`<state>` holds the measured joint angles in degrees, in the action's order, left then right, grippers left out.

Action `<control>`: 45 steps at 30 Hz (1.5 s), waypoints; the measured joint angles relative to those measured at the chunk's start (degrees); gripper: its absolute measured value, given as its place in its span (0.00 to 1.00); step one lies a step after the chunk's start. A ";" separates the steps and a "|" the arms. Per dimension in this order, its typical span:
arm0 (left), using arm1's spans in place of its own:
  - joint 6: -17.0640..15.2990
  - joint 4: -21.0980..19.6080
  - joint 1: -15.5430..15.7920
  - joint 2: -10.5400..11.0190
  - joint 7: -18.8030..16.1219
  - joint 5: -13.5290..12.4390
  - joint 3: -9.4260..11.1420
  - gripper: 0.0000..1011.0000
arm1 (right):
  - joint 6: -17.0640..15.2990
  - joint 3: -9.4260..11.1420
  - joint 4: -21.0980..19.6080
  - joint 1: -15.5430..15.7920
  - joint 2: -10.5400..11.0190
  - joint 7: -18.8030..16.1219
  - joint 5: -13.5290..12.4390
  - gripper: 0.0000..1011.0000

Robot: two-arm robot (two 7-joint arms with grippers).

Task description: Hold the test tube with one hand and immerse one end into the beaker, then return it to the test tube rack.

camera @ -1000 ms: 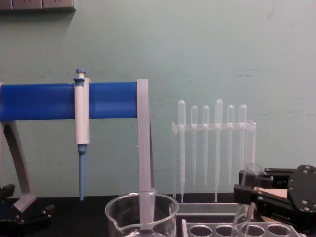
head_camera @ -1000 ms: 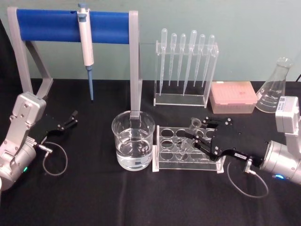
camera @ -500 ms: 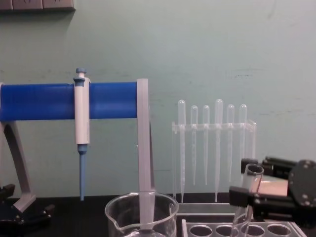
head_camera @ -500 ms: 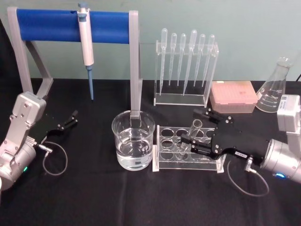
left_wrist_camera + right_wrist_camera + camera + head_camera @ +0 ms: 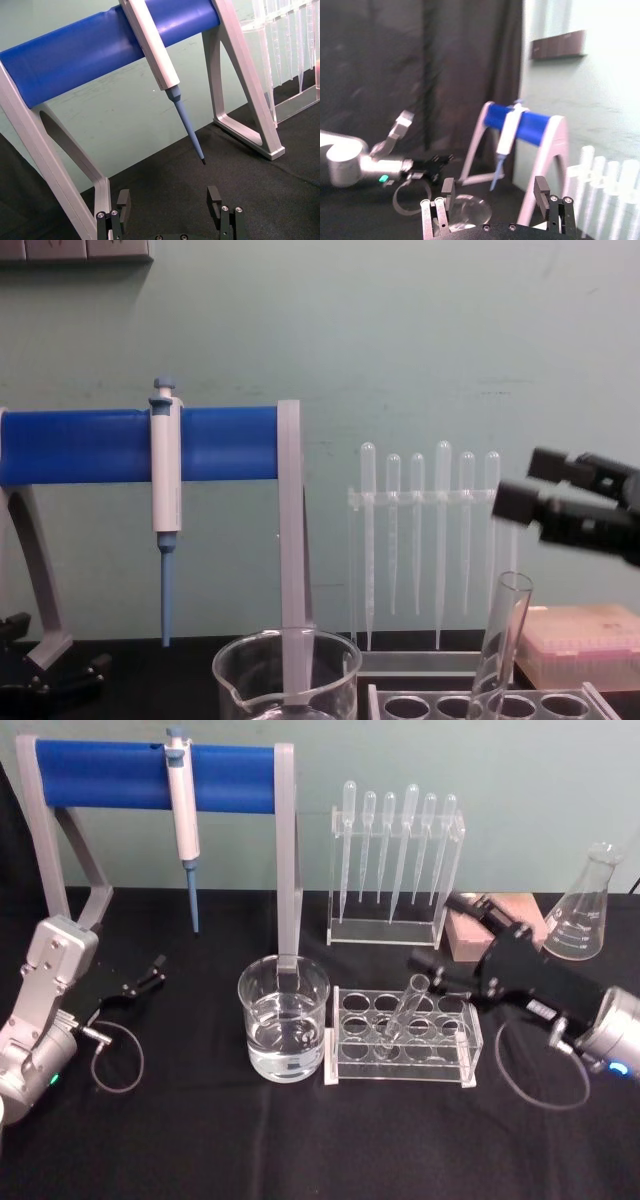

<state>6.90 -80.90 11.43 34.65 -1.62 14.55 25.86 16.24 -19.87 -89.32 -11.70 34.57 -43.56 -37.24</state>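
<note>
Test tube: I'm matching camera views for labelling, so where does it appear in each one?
Head view: the test tube leans in the clear rack, right of the beaker.
Chest view: test tube at lower right, tilted.
Left wrist view: pipettor at top centre.
Right wrist view: pipettor just right of centre.
Shared landmark: the pipettor on the blue bar, also at upper left in the head view and chest view.

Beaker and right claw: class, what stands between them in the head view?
The test tube, leaning in the clear rack, between beaker and right claw.
</note>
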 joint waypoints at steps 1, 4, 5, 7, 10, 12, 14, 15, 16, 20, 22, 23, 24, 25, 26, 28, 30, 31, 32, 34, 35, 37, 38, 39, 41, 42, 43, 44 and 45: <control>0.00 0.00 0.00 0.00 0.00 0.00 0.00 0.99 | -0.10 0.99 -0.27 0.56 -0.32 0.92 -0.91 0.99; 0.00 0.00 0.00 0.00 0.00 0.00 0.00 0.99 | -0.43 2.38 -0.60 1.42 -0.93 3.23 -1.62 0.99; 0.00 0.00 0.00 0.00 0.00 0.00 0.00 0.99 | -0.82 3.22 -0.82 2.02 -1.34 5.36 -1.48 0.99; 0.00 0.00 0.00 0.00 0.00 0.00 0.00 0.99 | -1.52 4.35 -1.21 3.05 -2.07 9.35 -0.18 0.99; 0.00 0.00 0.00 0.00 0.00 0.00 0.00 0.99 | -2.29 5.23 -1.61 4.28 -3.03 14.67 2.52 0.99; 0.00 0.00 0.00 0.00 0.00 0.00 0.00 0.99 | -2.70 5.74 -1.77 5.02 -3.85 18.07 4.43 0.99; 0.00 0.00 0.00 0.00 0.00 0.00 0.00 0.99 | -3.41 6.51 -1.84 6.36 -5.61 24.95 8.67 0.99; 0.00 0.00 0.00 0.00 0.00 0.00 0.00 0.99 | -3.59 6.69 -1.85 6.69 -6.08 26.63 9.78 0.99; 0.00 0.00 0.00 0.00 0.00 0.00 0.00 0.99 | -3.75 6.85 -1.85 7.01 -6.52 28.18 10.87 0.99; 0.00 0.00 0.00 0.00 0.00 0.00 0.00 0.99 | -3.80 7.37 -1.80 8.45 -8.90 35.87 16.90 0.99; 0.00 0.00 0.00 0.00 0.00 -0.01 0.00 0.99 | -3.69 7.54 -1.36 9.01 -10.20 39.11 19.71 0.99; 0.00 0.00 0.00 0.00 0.00 0.00 0.00 0.99 | -3.65 7.55 -1.14 9.10 -10.54 39.78 20.39 0.99; 0.00 0.00 0.00 0.00 0.00 0.00 0.00 0.99 | -3.61 7.57 -0.70 9.22 -11.09 40.69 21.42 0.99; 0.00 0.00 0.00 0.00 0.00 0.00 0.00 0.99 | -3.61 7.57 -0.48 9.26 -11.35 41.00 21.80 0.99; 0.00 0.00 0.00 0.00 0.00 0.00 0.00 0.99 | -3.60 7.57 -0.14 9.27 -11.68 41.11 22.20 0.99; 0.00 0.00 0.00 0.00 0.00 0.00 0.00 0.99 | -3.28 7.53 0.22 9.27 -11.87 40.67 22.18 0.99; 0.00 0.00 0.00 0.00 0.00 0.00 0.00 0.99 | -2.35 7.43 0.65 9.25 -11.89 39.10 21.64 0.99; 0.00 0.00 0.00 0.00 0.00 0.00 0.00 0.99 | -1.99 7.35 0.85 9.23 -11.89 38.34 21.37 0.99; 0.00 0.00 0.00 0.00 0.00 0.00 0.00 0.99 | -2.00 7.36 0.84 9.23 -11.88 38.38 21.38 0.99; 0.00 0.00 0.00 0.00 0.00 0.00 0.00 0.99 | -2.08 7.36 0.80 9.22 -11.87 38.51 21.39 0.99; 0.00 0.00 0.00 0.00 0.00 0.00 0.00 0.99 | -2.12 7.36 0.78 9.22 -11.87 38.54 21.40 0.99; 0.00 0.00 0.00 0.00 0.00 0.00 0.00 0.99 | -2.21 7.36 0.75 9.21 -11.86 38.66 21.41 0.99; 0.00 0.00 0.00 0.00 0.00 0.00 0.00 0.99 | -2.27 7.36 0.71 9.21 -11.86 38.79 21.43 0.99; 0.00 0.00 0.00 0.00 0.00 0.00 0.00 0.99 | -2.30 7.36 0.69 9.20 -11.85 38.84 21.44 0.99; 0.00 0.00 0.00 0.00 0.00 0.00 0.00 0.99 | -2.39 7.37 0.62 9.19 -11.84 38.95 21.47 0.99; 0.00 0.00 0.00 0.00 0.00 0.00 0.00 0.99 | -2.41 7.37 0.61 9.19 -11.84 38.97 21.48 0.99; 0.00 0.00 0.00 0.00 0.00 0.00 0.00 0.99 | -2.45 7.37 0.58 9.18 -11.83 39.02 21.50 0.99; 0.00 0.00 0.00 0.00 0.00 0.00 0.00 0.99 | -2.46 7.37 0.57 9.17 -11.83 39.04 21.51 0.99; 0.00 0.00 0.00 0.00 0.00 0.00 0.00 0.99 | -2.48 7.37 0.56 9.17 -11.82 39.07 21.52 0.99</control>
<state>6.90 -80.90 11.43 34.65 -1.62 14.55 25.86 13.75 -12.50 -88.77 -2.53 22.74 -4.49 -15.72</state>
